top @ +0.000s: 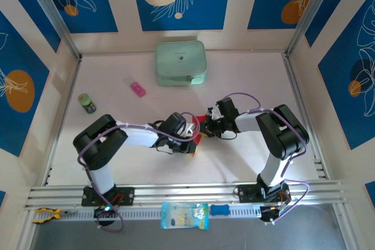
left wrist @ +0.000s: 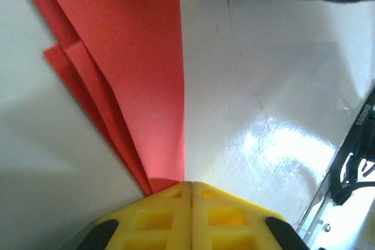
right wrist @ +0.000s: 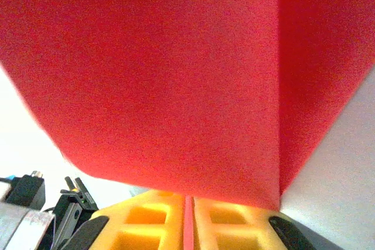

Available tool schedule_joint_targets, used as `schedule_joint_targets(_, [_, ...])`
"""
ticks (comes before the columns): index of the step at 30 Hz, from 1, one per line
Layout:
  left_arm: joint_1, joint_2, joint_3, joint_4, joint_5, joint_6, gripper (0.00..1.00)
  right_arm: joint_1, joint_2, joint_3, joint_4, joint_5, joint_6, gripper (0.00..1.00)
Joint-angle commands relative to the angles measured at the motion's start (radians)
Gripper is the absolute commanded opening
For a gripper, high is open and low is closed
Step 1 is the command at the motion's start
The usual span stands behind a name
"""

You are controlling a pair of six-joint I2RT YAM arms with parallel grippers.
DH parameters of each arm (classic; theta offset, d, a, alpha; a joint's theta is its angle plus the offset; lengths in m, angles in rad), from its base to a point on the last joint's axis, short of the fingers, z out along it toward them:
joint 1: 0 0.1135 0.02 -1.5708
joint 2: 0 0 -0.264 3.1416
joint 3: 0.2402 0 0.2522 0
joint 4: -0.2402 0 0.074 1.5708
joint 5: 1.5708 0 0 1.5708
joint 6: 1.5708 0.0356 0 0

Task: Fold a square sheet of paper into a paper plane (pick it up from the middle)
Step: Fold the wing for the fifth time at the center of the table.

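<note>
Over the middle of the table [top: 252,80], seen from above: left gripper [top: 191,137] and right gripper [top: 208,126] nose to nose, red sheet [top: 198,140] caught between them. Well clear of the pale green case [top: 180,62] and the pink block [top: 137,89] farther back.

On to the left wrist view. Left gripper [left wrist: 191,187] squeezed fully closed, yellow fingers [left wrist: 158,215] pressed together, no gap. Red sheet [left wrist: 135,68] fanning away in layered folds, narrowing to a point right at the fingertips and touching them. Pinched there, or just pressed down? Cannot tell.

Over to the right wrist view. Right gripper [right wrist: 188,203] clamped on the red sheet [right wrist: 152,68], a thin red sliver showing between the pads, one crease running up on the right.

Handling call: feather-light and thin, probably limp away from the creases and stiffer along them. Easy to tear or crumple under a hard tug, and likely to slide out of smooth pads. Best taken on a folded edge or along the centre crease, several layers thick, both holds close together, no pulling apart.
</note>
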Motion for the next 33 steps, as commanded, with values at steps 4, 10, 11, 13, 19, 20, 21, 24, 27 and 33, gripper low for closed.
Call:
schedule_joint_targets(4, [-0.055,-0.032,-0.038,-0.277,-0.061,0.070,0.06,-0.002,0.048,-0.015,-0.099,0.114,0.001,0.13])
schedule_joint_targets(10, [-0.064,-0.073,-0.070,-0.263,-0.046,0.069,0.06,-0.002,0.043,-0.017,-0.101,0.114,0.000,0.13])
schedule_joint_targets(11, [-0.066,-0.077,-0.076,-0.250,-0.035,0.073,0.06,-0.002,0.042,-0.017,-0.100,0.113,0.001,0.13])
schedule_joint_targets(13, [-0.067,-0.093,-0.086,-0.228,-0.023,0.071,0.05,-0.001,0.037,-0.017,-0.104,0.115,0.003,0.13])
schedule_joint_targets(19, [-0.057,-0.228,-0.109,-0.154,-0.034,0.037,0.05,0.001,0.029,-0.014,-0.107,0.112,0.012,0.13])
schedule_joint_targets(20, [-0.049,-0.245,-0.109,-0.138,-0.033,0.030,0.06,0.001,0.026,-0.014,-0.105,0.111,0.017,0.13])
schedule_joint_targets(21, [-0.041,-0.250,-0.109,-0.118,-0.028,0.024,0.06,0.002,0.025,-0.017,-0.105,0.109,0.020,0.13])
schedule_joint_targets(24, [0.002,-0.224,-0.100,-0.031,0.003,-0.022,0.07,0.006,0.020,-0.018,-0.099,0.108,0.031,0.13])
schedule_joint_targets(27, [0.036,-0.164,-0.048,0.035,0.029,-0.070,0.07,0.006,0.020,-0.018,-0.095,0.105,0.036,0.13])
schedule_joint_targets(33, [0.047,-0.049,0.097,-0.015,-0.023,-0.045,0.07,0.006,0.027,-0.019,-0.087,0.100,0.040,0.13])
